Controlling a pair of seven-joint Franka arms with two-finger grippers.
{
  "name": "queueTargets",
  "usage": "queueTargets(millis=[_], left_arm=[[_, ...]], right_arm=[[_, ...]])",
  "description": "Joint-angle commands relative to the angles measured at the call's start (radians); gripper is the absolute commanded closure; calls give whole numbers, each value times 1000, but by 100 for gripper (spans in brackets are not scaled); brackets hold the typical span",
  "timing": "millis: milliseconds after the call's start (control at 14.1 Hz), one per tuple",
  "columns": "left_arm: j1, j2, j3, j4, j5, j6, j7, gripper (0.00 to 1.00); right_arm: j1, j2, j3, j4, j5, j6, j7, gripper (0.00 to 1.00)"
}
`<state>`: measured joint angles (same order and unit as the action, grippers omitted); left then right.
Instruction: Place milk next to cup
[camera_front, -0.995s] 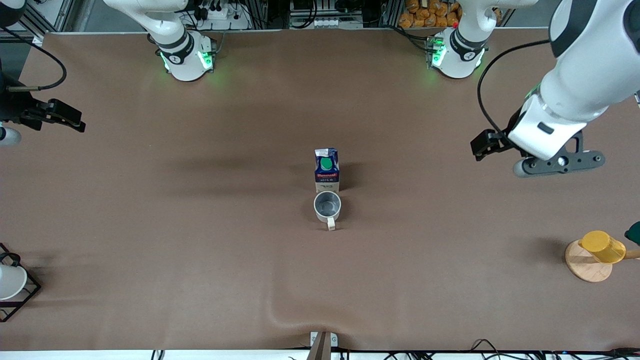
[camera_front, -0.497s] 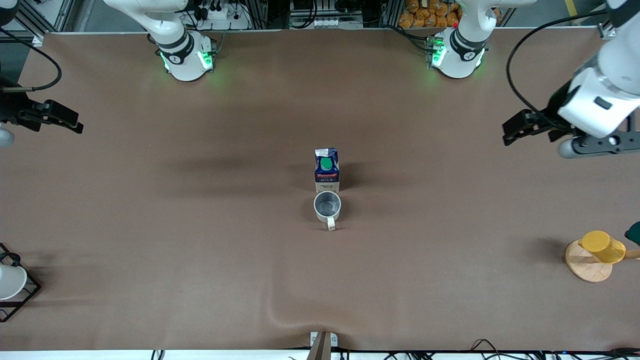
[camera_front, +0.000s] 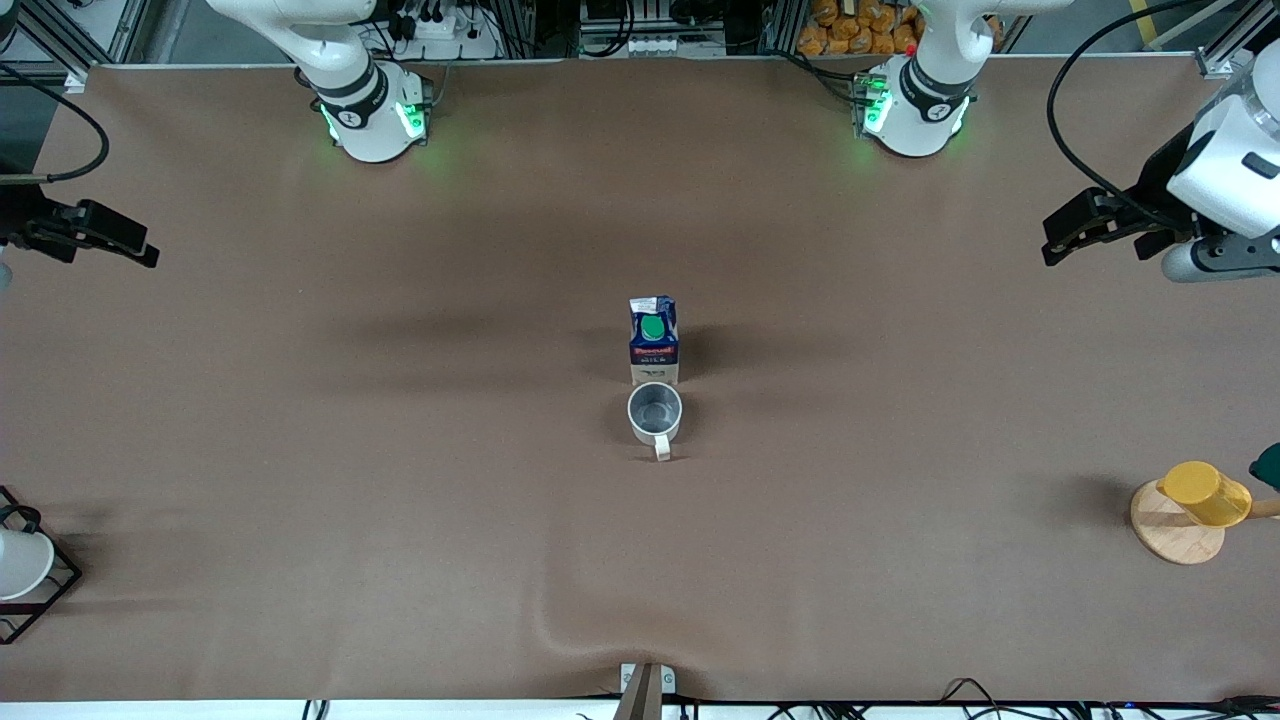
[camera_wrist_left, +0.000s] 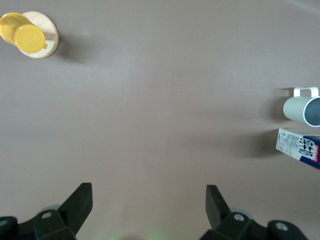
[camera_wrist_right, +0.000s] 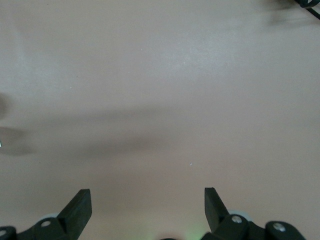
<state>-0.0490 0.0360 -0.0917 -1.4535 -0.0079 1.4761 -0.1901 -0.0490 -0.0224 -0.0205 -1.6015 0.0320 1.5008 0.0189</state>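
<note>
The milk (camera_front: 653, 335), a dark-blue carton with a green cap, stands upright at the table's middle. The beige-grey cup (camera_front: 655, 412) stands right beside it, nearer to the front camera, handle toward that camera. Both show at the edge of the left wrist view, the milk (camera_wrist_left: 300, 145) beside the cup (camera_wrist_left: 301, 108). My left gripper (camera_front: 1062, 238) is open and empty, raised over the left arm's end of the table, well apart from both; its jaws (camera_wrist_left: 148, 200) frame bare cloth. My right gripper (camera_front: 135, 245) is open and empty over the right arm's end (camera_wrist_right: 147, 202).
A yellow cup (camera_front: 1205, 492) hangs on a wooden mug stand with a round base at the left arm's end, also in the left wrist view (camera_wrist_left: 22, 32). A white cup in a black wire frame (camera_front: 20, 565) sits at the right arm's end. The brown cloth has a ridge (camera_front: 560, 630) near the front edge.
My left gripper has moved away from the table's middle toward the left arm's end and the robots' side. The right gripper has drifted slightly outward. Milk and cup have not moved.
</note>
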Motion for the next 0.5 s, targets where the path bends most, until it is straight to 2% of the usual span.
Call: queueTargets(millis=[0,426], left_arm=[[-3,-28,18,-21,-24,3,38,0],[3,-30,24,-19,-18,1,46,0]], right_arm=[[6,2,-1,8,13,4,0,0],[11,2,-1,8,9,7,1,0]])
